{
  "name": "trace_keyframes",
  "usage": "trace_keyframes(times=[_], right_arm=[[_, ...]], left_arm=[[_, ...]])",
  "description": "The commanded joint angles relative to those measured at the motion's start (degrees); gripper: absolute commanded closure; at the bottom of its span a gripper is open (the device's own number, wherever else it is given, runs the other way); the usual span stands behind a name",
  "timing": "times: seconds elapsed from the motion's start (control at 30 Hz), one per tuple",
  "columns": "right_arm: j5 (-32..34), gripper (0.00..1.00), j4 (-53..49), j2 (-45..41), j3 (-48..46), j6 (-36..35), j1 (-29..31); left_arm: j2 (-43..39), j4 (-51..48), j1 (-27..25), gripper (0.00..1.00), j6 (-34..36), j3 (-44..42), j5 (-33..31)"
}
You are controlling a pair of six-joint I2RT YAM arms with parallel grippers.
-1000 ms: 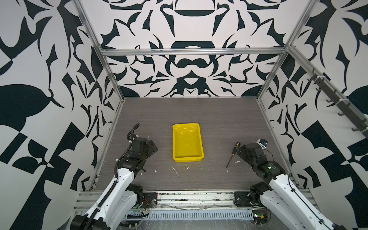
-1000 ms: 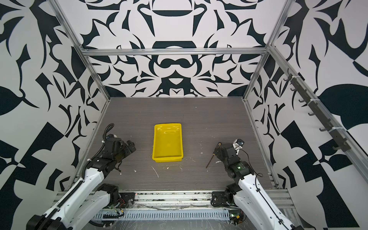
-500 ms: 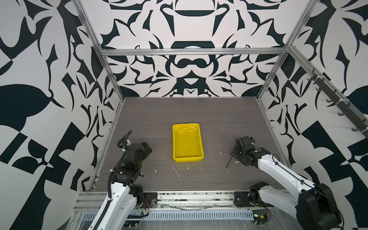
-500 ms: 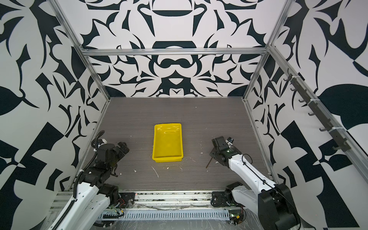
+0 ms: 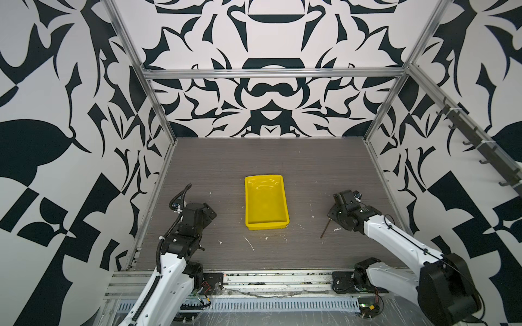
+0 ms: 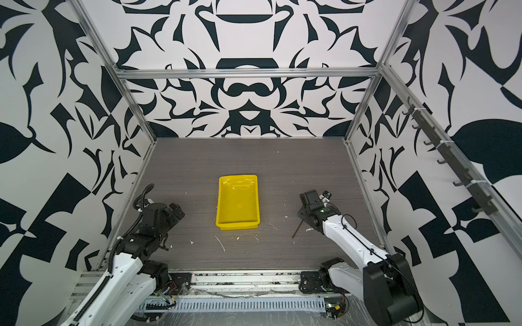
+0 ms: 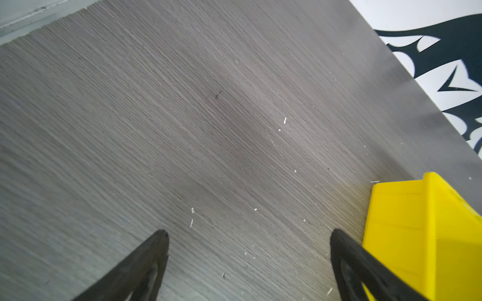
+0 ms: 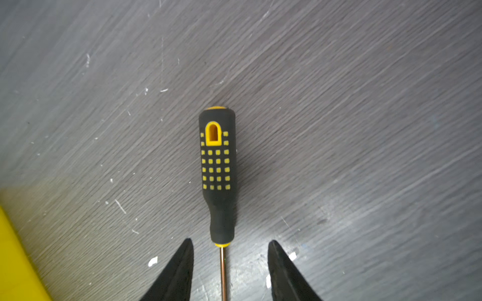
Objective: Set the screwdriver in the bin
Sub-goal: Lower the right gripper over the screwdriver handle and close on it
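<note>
My right end effector [image 8: 230, 241] straddling the screwdriver [image 8: 218, 166], not yet gripping
My fingers [image 8: 180, 268] stand part-open either side of the thin shaft just off the handle's neck, holding nothing; its long axis runs straight between them, flat on the surface [image 8: 365, 117]; the black handle has yellow squares; the bin [image 5: 267, 225] lies well apart toward the middle; my left end effector [image 7: 249, 233] is open, empty, farther off.

Grey table [image 5: 254, 158] — white flecks [image 5: 250, 244] scattered.
</note>
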Motion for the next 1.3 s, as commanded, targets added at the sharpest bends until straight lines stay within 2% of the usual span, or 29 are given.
trace_keyframes(times=[0.0, 0.23, 0.8, 0.93, 1.27], right_arm=[[-2.05, 0.49, 2.27, 2.85, 1.85, -1.12, -0.61], [-1.51, 0.51, 1.67, 7.61, 3.37, -2.46, -1.23], [-3.42, 0.58, 5.03, 11.01, 0.03, -1.85, -1.60], [-3.26, 0.63, 4.70, 10.99, -0.13, -1.94, -1.66], [-2.57, 0.82, 3.47, 9.40, -0.42, -2.10, -1.69]], left_arm=[[0.10, -1.37, 0.14, 0.01, -1.33, 0.87, -1.05], [-0.99, -1.24, 0.14, 0.01, -1.43, 0.39, -1.22], [-1.32, -1.16, 0.14, 0.01, -1.91, 0.07, -1.33], [-1.17, -1.16, 0.11, 0.01, -1.94, 0.13, -1.41], [-1.49, -1.18, 0.14, 0.01, -2.00, 0.01, -1.40]])
